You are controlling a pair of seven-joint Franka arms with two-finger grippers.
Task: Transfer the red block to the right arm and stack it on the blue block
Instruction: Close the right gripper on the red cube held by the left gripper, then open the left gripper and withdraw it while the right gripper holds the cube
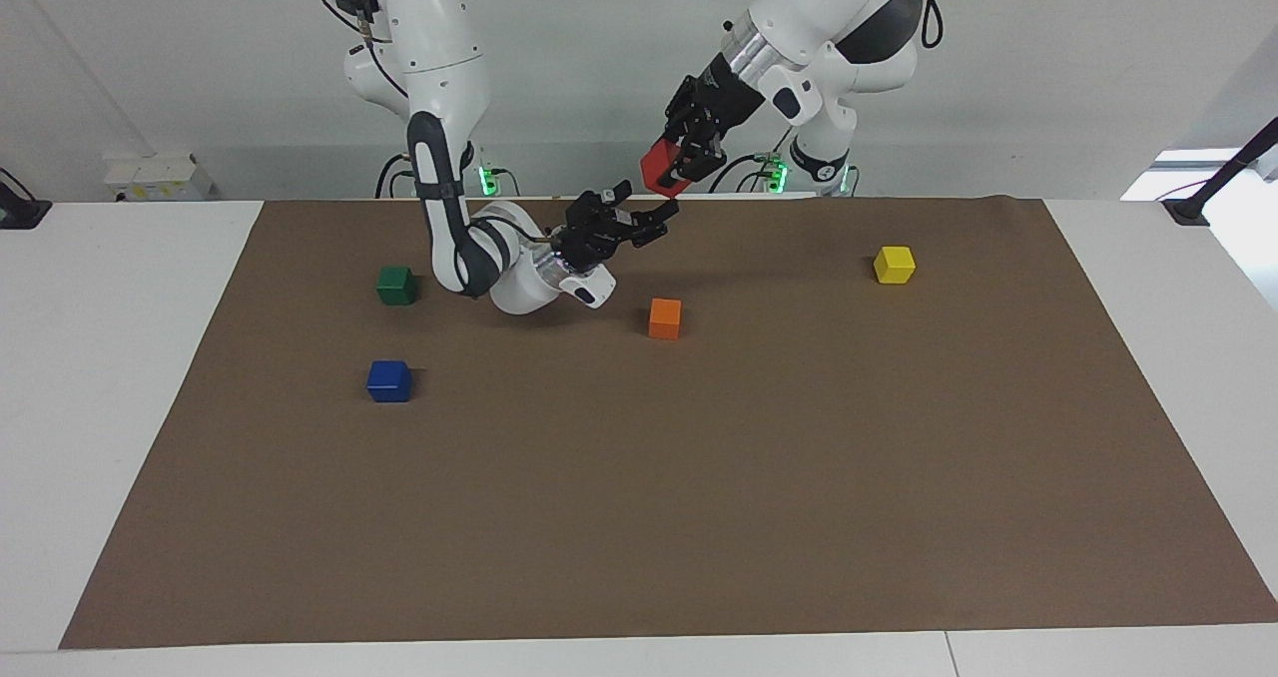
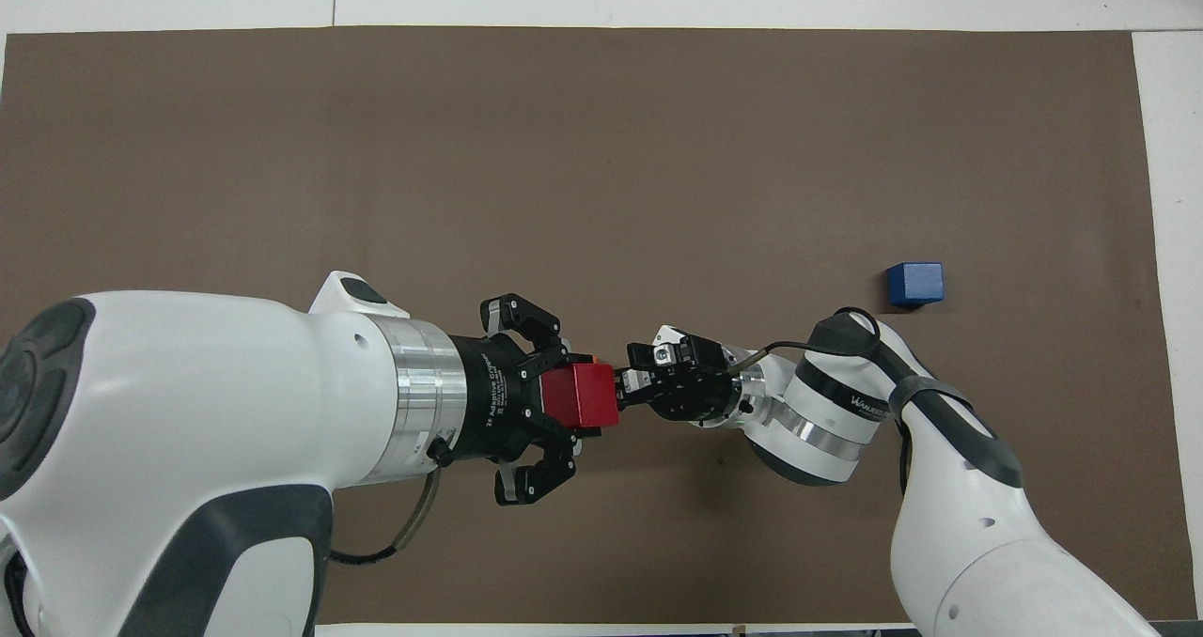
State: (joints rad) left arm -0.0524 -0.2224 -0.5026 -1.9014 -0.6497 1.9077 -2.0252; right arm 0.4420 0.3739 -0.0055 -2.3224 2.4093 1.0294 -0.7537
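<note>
My left gripper [image 1: 673, 172] is shut on the red block [image 1: 656, 174] and holds it high over the brown mat [image 1: 699, 477], about midway between the two arms. In the overhead view the left gripper [image 2: 590, 396] and the red block [image 2: 573, 398] cover the orange cube. My right gripper [image 1: 644, 208] is open and tilted up, its tips just under and beside the red block; in the overhead view the right gripper [image 2: 628, 389] reaches the block's edge. The blue block [image 1: 388, 380] lies on the mat toward the right arm's end and also shows in the overhead view [image 2: 914, 283].
A green cube [image 1: 396, 285] lies on the mat nearer to the robots than the blue block. An orange cube [image 1: 665, 318] lies near the middle. A yellow cube [image 1: 894, 264] lies toward the left arm's end. White table [image 1: 120, 357] surrounds the mat.
</note>
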